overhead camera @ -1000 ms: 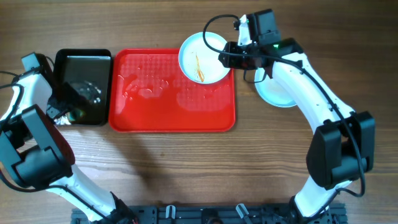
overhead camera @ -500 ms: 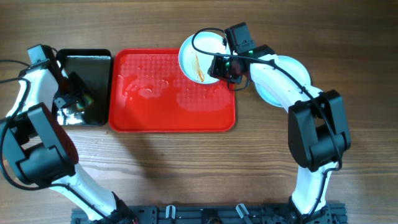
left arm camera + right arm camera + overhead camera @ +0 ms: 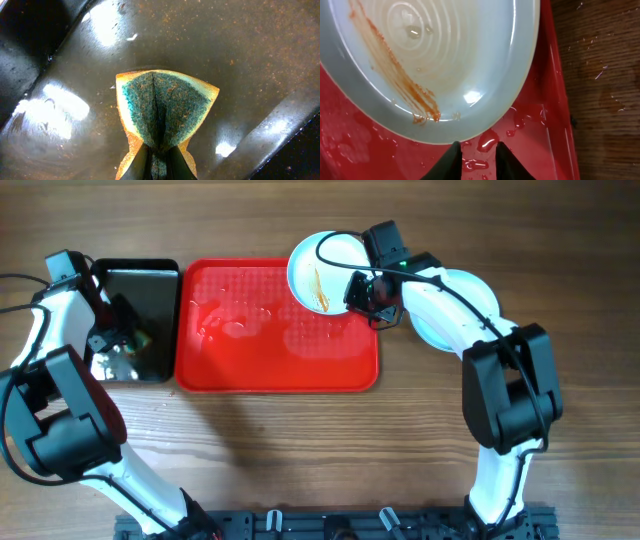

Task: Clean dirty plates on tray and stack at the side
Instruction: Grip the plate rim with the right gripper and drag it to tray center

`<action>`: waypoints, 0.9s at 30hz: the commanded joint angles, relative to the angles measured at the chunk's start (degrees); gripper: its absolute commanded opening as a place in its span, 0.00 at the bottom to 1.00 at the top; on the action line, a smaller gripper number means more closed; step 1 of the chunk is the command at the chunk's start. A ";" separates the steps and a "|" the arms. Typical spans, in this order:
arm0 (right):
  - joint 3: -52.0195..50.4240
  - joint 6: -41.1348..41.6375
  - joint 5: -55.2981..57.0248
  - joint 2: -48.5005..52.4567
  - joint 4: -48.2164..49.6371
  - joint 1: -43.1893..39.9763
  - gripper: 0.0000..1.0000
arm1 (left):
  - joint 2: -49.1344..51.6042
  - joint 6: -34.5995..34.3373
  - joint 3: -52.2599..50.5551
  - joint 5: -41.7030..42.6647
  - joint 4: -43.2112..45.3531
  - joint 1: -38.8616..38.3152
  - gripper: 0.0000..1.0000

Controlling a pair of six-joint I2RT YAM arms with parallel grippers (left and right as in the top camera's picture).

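Overhead first: my red tray point(image 3: 270, 350) lies mid-table, and the streaked plate point(image 3: 322, 265) sits on its far right corner, lapping over the rim. My right gripper point(image 3: 362, 290) is at that plate's right edge, but from up here I cannot read its jaws. A clean plate point(image 3: 428, 332) rests on the wooden table point(image 3: 300, 440) just right of the tray, half hidden under my right arm. My left gripper point(image 3: 118, 340) is down inside the black tray point(image 3: 135, 280), with whatever it holds too small to make out.

Left wrist fills that in: the fingers are pinched tight on a sponge point(image 3: 160, 107), its green face folded inward and its yellow edges outward, over the black tray's wet, glinting floor.

Right wrist, close up: the orange-brown sauce streak point(image 3: 395, 75) runs across the plate's ribbed middle. My fingers stand a little apart with nothing between them. Their tips are right at the plate's near rim, and water drops point(image 3: 487, 141) bead the red tray in the gap.
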 commanded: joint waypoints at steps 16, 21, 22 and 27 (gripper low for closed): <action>2.29 -11.93 -6.71 5.40 2.95 6.58 0.04 | -9.79 0.92 2.80 0.96 -6.47 -0.26 0.04; 5.68 -18.78 -7.04 5.40 -2.60 10.27 0.04 | -14.97 0.92 2.80 1.95 -8.33 -0.26 0.04; 6.29 -19.23 -6.80 5.40 -3.89 10.80 0.04 | -15.96 0.92 2.80 2.60 -8.48 -0.26 0.04; 9.77 -16.28 -1.33 5.35 -2.97 9.14 0.46 | -18.69 2.62 2.80 3.67 -8.22 -3.06 0.04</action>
